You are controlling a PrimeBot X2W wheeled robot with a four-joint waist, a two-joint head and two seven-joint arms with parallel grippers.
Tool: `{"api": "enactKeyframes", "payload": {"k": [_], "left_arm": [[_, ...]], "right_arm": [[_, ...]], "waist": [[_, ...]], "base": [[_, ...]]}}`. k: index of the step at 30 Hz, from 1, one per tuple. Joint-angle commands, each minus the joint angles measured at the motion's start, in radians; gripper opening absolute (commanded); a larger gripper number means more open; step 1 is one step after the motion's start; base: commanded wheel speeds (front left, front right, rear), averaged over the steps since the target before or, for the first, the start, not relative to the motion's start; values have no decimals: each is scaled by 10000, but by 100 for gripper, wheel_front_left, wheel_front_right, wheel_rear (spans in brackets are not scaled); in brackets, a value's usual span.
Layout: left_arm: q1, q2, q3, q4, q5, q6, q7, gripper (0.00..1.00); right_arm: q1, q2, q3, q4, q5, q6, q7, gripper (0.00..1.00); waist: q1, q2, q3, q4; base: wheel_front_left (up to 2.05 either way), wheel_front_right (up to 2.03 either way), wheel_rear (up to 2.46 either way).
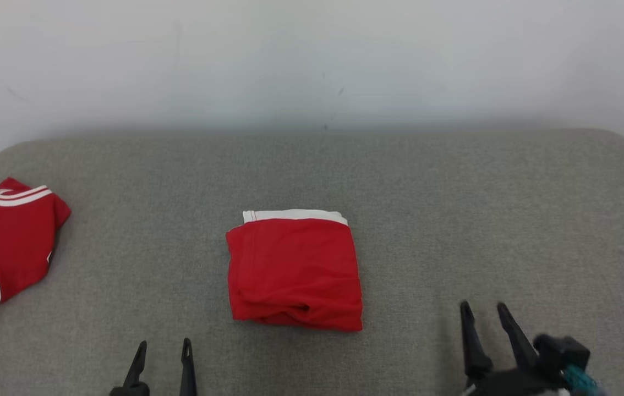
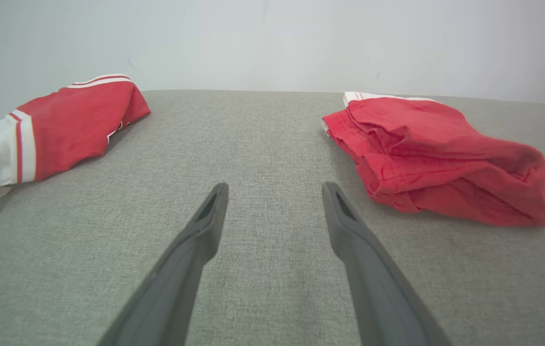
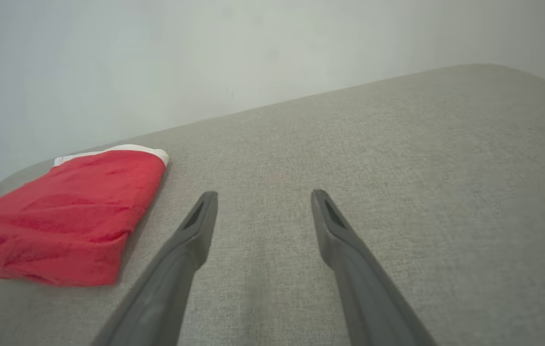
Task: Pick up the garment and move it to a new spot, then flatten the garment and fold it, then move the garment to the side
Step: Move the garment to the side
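A red garment (image 1: 294, 269) with a white band along its far edge lies folded into a compact rectangle at the middle of the grey surface. The same garment (image 2: 438, 156) sits at the right of the left wrist view, and the garment (image 3: 66, 214) sits at the left of the right wrist view. My left gripper (image 1: 163, 345) is open at the lower left, nearer than the garment and apart from it, with nothing between its fingers. My right gripper (image 1: 483, 309) is open at the lower right, off the garment's right side, also holding nothing. The left gripper (image 2: 275, 188) and right gripper (image 3: 264, 196) both hover over bare fabric.
A second red and white garment (image 1: 1, 247) lies at the far left edge of the grey padded surface (image 1: 482, 209); it is also at the left as the second garment (image 2: 56, 129). A pale wall (image 1: 312, 60) stands right behind the surface.
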Motion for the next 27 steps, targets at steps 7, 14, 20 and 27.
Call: {"api": "enactKeyframes", "payload": {"k": [7,14,20,27], "left_arm": [[-725,1,-427,15,-147,77,-29,100],[-1007,1,-714,142,-295,89,-29,100],[-965,-2,-763,147,-345,143,-29,100],[-825,-1,-687,124,-300,184,-29,100]], "right_arm": [[-1895,25,1599,664,1078,-23,-2,100],[-3763,18,3062,3088,2792,-23,133,100],[-4780,13,3166,5369,2897,-23,385,100],[-4741,44,3807,6247,3507,-23,421,15]], "waist": [[0,-1,1222,842],[0,-1,1506,1553],[0,-1,1578,1932],[0,-1,1484,1815]], "base": [[0,0,0],[0,0,0],[0,0,0],[0,0,0]]}}
